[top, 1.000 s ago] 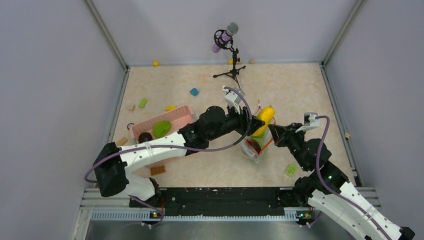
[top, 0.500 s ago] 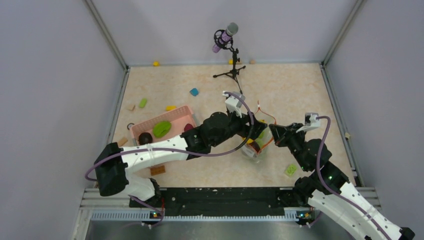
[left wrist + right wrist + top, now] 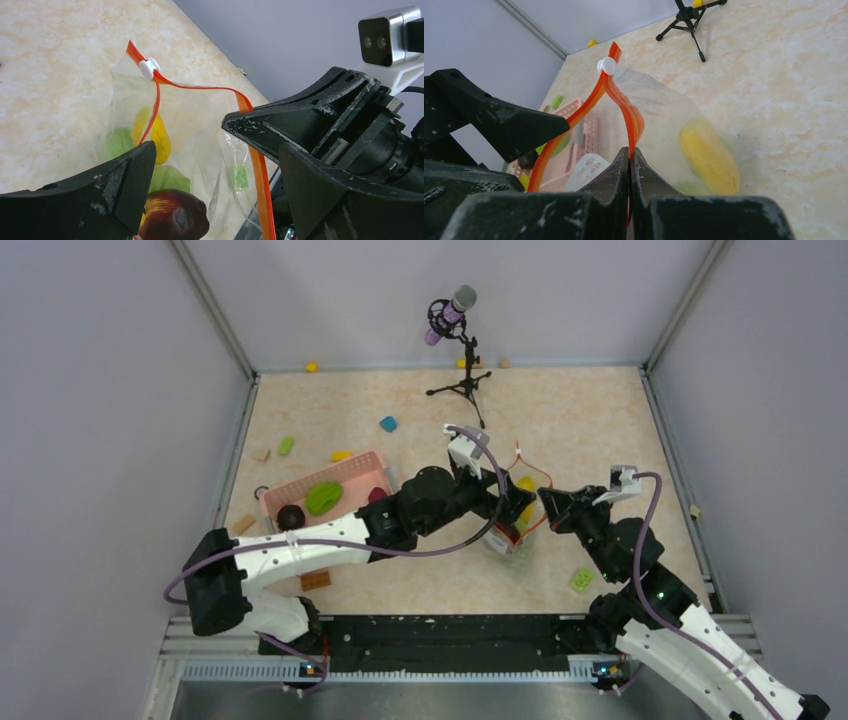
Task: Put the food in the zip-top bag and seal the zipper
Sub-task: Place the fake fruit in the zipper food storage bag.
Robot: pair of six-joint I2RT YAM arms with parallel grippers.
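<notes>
Left pincer (image 3: 189, 134) now gapes wide, empty; yellow piece (image 3: 709, 155), held above a second ago, lies inside the zip-top bag (image 3: 659, 105), right of the pink basket (image 3: 350, 464); right pincer (image 3: 630, 150) pinched shut on the zipper (image 3: 623, 107); green piece (image 3: 323, 498) not yet bagged.

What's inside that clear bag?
A yellow piece, light green pieces and a maroon piece show through the bag. Its bottom is hidden behind the left hand, so more may lie there.
</notes>
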